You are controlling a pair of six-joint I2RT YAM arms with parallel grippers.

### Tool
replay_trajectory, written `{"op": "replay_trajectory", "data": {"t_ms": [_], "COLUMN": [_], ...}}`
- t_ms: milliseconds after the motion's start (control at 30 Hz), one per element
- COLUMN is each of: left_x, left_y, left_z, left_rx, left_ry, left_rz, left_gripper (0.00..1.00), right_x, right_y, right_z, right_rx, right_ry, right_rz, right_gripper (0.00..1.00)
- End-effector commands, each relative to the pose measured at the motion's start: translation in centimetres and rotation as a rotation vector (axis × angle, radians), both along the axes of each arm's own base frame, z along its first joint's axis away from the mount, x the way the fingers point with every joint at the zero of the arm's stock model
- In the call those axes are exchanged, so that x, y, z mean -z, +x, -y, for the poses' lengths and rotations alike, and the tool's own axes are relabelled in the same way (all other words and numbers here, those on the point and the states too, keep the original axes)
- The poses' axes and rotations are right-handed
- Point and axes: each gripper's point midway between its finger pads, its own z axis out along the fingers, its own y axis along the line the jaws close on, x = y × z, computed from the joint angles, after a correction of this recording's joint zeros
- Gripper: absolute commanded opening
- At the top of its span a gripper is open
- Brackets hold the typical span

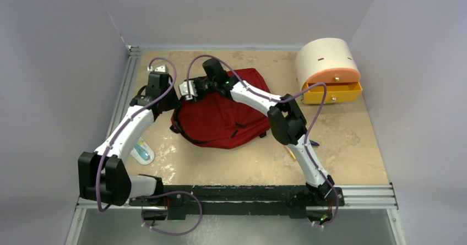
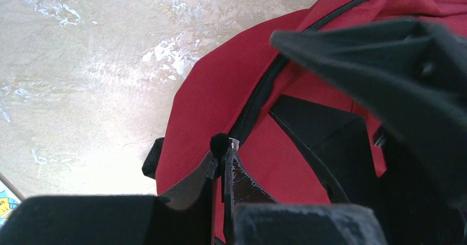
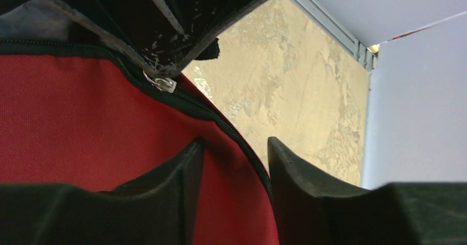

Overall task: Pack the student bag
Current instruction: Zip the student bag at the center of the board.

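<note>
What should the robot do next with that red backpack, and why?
Probably close the right gripper on the zippered edge of the student bag: its jaws stand open astride that seam, while the left gripper is shut on the zipper pull. Pinning the fabric would let the left arm draw the zipper.

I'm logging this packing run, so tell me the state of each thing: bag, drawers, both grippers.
bag: lying flat, zip closed ahead of the pull.
drawer box: bottom drawer pulled out.
left gripper: shut on zip pull.
right gripper: open, astride the bag's zipped edge.
</note>
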Motion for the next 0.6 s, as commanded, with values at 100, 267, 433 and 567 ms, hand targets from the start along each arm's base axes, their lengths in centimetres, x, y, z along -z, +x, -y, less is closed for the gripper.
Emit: {"op": "replay_trajectory", "data": {"t_ms": [100, 267, 433, 567], "left_x": [-1.4, -1.8, -2.4, -2.8], "left_y": [0.3, 0.5, 0.6, 0.4], "left_z": [-0.1, -0.3, -0.9, -1.1], "left_rx": [-0.016, -0.022, -0.036, -0.04], "left_ry": [-0.022, -0.011, 0.014, 0.023], "left_rz": [0.055, 0.065, 0.077, 0.086], "left_gripper": [0.0, 0.0, 0.0, 0.0], "right_x": [-2.8, -3.7, -5.4, -6.7], "right_y": [0.6, 0.8, 2.6, 4.7], "right_z": [-1.6, -1.7, -1.2, 0.4], "right_rx": [0.033, 0.086, 0.218, 0.357], "right_ry": [0.086, 0.124, 0.202, 0.281], "right_rz": [-0.004, -0.075, -0.163, -0.22], "right_gripper": [0.23, 0.06, 0.0, 0.0]}}
